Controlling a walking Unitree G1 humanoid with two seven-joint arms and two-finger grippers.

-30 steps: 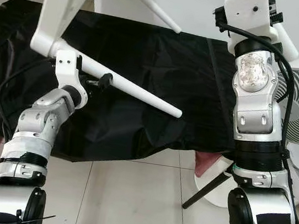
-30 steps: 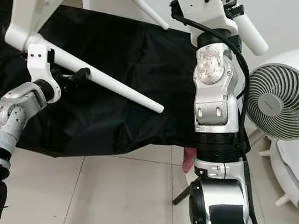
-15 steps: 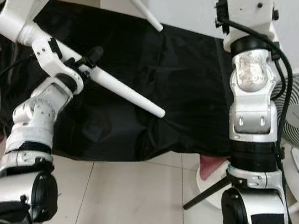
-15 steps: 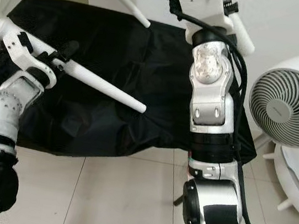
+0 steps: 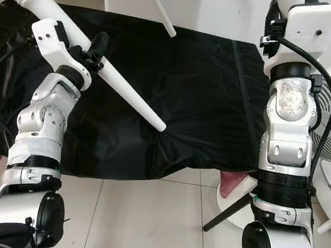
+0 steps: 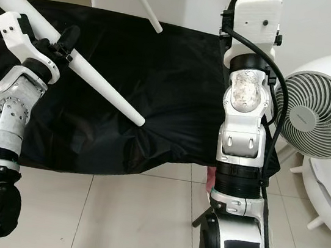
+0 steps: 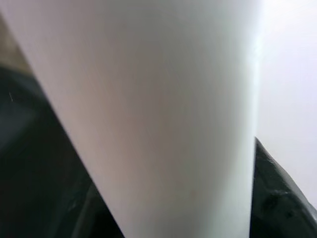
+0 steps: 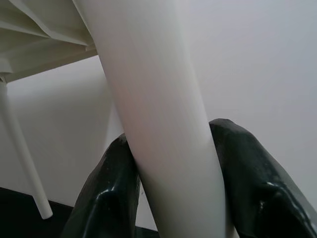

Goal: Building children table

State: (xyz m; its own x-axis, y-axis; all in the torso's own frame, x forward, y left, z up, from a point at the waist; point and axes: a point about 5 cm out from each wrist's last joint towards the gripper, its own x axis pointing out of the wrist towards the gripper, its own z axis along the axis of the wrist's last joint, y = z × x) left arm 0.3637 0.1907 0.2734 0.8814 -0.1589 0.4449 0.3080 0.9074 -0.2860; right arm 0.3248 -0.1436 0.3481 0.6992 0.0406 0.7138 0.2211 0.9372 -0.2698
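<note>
Left gripper (image 5: pixel 96 49) and right gripper (image 8: pixel 173 198) each clamp one of three visible white table legs (image 5: pixel 121 87).

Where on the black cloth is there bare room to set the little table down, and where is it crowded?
The black cloth lies bare between the white table leg tip and the right arm. The tiled floor between both arms is bare too. It is crowded near the left gripper and beside the fan.

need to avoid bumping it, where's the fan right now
The white fan stands at the robot's right, just beyond the raised right arm and beside the right end of the black cloth.
</note>
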